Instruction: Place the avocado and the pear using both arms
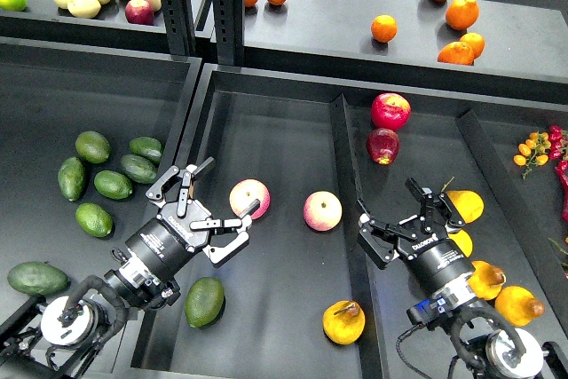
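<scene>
Both tools (200, 201) (398, 209) empty, above avocado (204, 302) and pear (343, 322).

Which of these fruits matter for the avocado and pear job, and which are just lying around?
For the job: avocado, pear, left pincer, right pincer.
Just lying about: two pink apples, two red apples, oranges, other avocados.
</scene>
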